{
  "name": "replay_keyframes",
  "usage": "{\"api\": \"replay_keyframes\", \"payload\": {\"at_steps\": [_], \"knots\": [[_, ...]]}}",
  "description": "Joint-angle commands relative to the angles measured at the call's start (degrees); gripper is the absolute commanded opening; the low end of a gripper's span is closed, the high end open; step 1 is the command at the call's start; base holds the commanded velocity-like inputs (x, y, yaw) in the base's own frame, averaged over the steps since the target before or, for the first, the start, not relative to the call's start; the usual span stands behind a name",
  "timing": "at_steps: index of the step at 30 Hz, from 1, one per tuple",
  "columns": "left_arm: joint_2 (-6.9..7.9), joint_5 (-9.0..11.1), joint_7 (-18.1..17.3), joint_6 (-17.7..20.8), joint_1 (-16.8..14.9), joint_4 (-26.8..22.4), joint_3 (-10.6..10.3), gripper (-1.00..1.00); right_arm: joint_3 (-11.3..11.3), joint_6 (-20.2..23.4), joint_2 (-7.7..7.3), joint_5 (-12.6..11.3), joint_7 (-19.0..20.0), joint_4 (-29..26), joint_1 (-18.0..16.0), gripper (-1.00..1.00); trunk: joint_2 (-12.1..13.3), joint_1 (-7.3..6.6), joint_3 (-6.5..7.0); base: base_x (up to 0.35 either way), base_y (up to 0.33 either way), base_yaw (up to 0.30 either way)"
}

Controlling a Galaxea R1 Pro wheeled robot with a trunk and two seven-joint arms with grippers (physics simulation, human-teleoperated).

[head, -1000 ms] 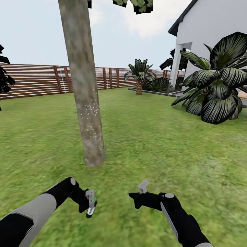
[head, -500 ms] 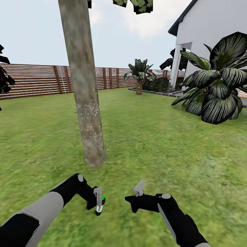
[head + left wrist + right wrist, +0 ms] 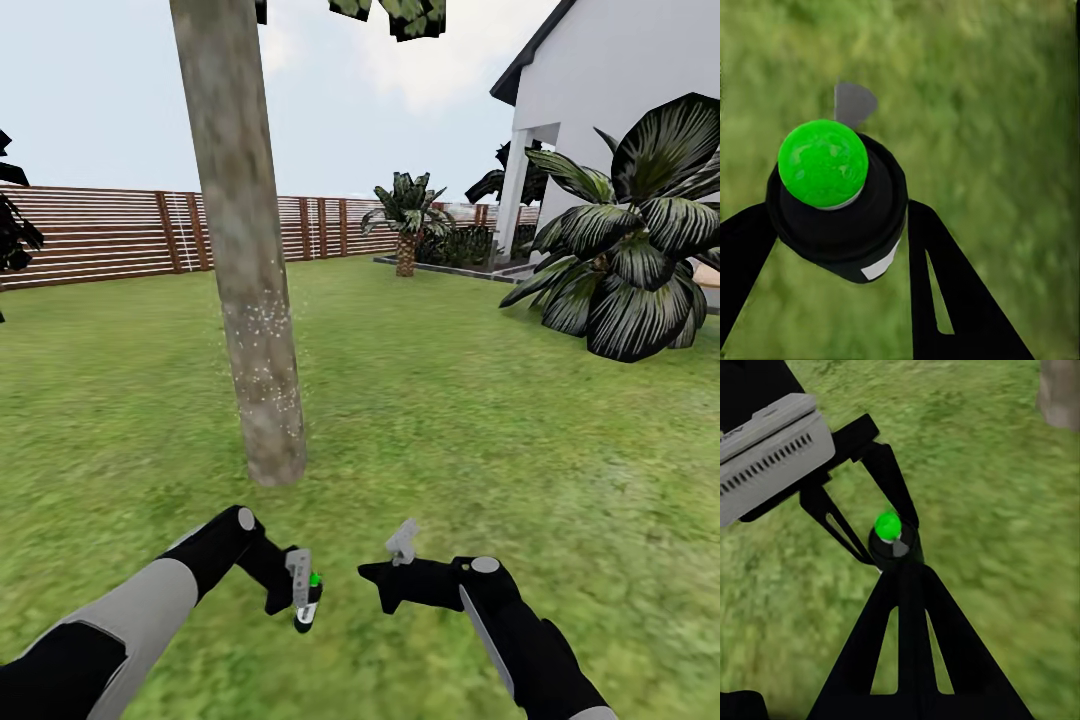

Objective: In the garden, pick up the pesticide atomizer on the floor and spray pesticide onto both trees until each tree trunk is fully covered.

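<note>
My left gripper (image 3: 304, 598) hangs low over the grass floor (image 3: 450, 420), shut on the pesticide atomizer (image 3: 312, 600), a small black sprayer with a bright green dot. The left wrist view shows that atomizer (image 3: 832, 206) close up between the black fingers. My right gripper (image 3: 402, 545) is shut and holds nothing, a short way to the right of the atomizer (image 3: 894, 540). One tree trunk (image 3: 245, 280) stands ahead and slightly left, with white pesticide (image 3: 262, 350) specks over its lower part. The trunk's base (image 3: 1061, 390) also appears in the right wrist view.
A brown slat fence (image 3: 100, 235) closes the lawn at the back. A white house (image 3: 620, 110) stands at the right with a large dark-leaved plant (image 3: 630, 270) before it. A short palm (image 3: 405, 225) grows near the far paving. Open grass lies to the right of the trunk.
My left gripper has carried the atomizer rightward and slightly lower, toward the right gripper. The right gripper has drifted a little left. The trunk and camera are unchanged.
</note>
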Motion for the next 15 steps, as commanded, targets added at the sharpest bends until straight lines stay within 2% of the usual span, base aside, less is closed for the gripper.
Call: {"api": "replay_keyframes", "payload": {"at_steps": [1,5,8,12,15], "knots": [[-0.08,-0.26,-0.14,-0.72,-0.01,-0.1,-0.07,-1.0,-0.07,0.32,0.03,0.27,0.27,-0.08,-0.02,-1.0,-0.02,-0.01,-0.06,0.0,0.0,0.0],[-2.13,-0.18,-0.48,-1.55,-0.01,-0.05,-0.01,-1.0,-0.07,0.32,0.03,0.28,0.27,-0.08,-0.02,-1.0,-0.02,-0.01,-0.06,0.0,0.0,0.0],[-3.11,-0.21,-0.5,-1.59,-0.01,-0.08,0.0,-1.0,-0.07,0.32,0.03,0.29,0.27,-0.07,-0.02,-1.0,-0.02,-0.01,-0.06,0.0,0.0,0.0],[-3.39,-0.15,-0.9,-1.66,-0.01,-0.11,0.07,-1.0,-0.07,0.32,0.03,0.28,0.27,-0.08,-0.02,-1.0,-0.02,-0.01,-0.06,0.0,0.0,0.0],[-3.27,-0.05,-2.84,-1.77,-0.01,-1.71,0.15,-1.0,-0.07,0.32,0.03,0.29,0.27,-0.05,-0.02,-1.0,-0.02,-0.01,-0.06,0.0,0.0,0.0]]}}
